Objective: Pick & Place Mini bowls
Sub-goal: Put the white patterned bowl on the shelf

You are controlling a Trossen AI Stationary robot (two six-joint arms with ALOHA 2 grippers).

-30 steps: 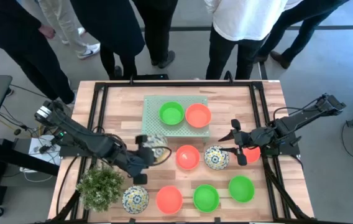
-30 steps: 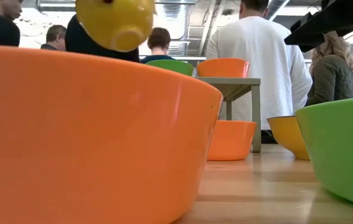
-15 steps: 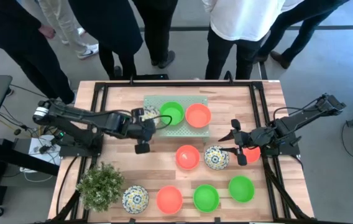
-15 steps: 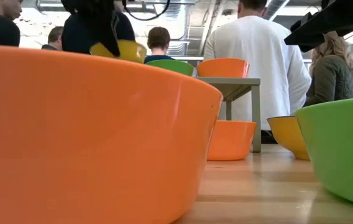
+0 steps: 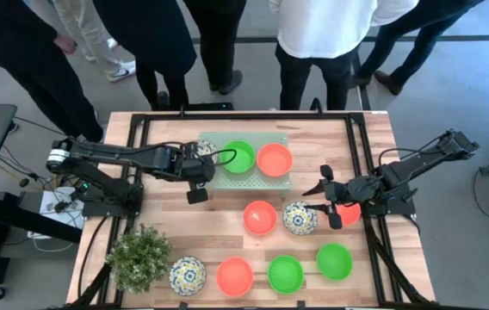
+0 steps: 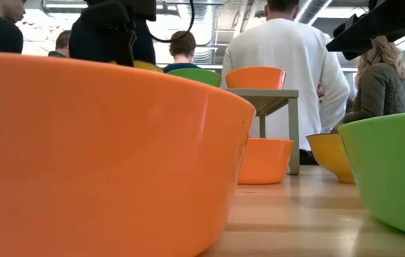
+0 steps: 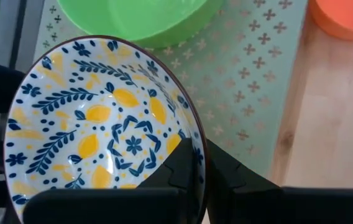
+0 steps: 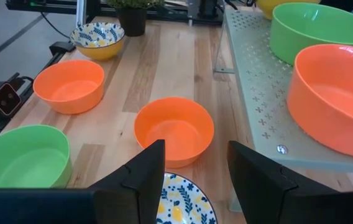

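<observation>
Left end effector (image 5: 200, 164) is gripping a patterned bowl (image 7: 102, 121) over the stand (image 5: 213, 177).

It is clenching the rim of the white bowl with blue and yellow flowers, holding it above the pale green raised stand's corner, just beside the green bowl (image 5: 238, 157) and the orange bowl (image 5: 274, 159) sitting on that stand. The right end effector (image 5: 331, 199) is hanging released over the worktop (image 5: 227, 237), near another patterned bowl (image 5: 300, 218) and an orange bowl (image 5: 260, 217). More bowls are sitting along the near edge beside a plant (image 5: 139, 259).
</observation>
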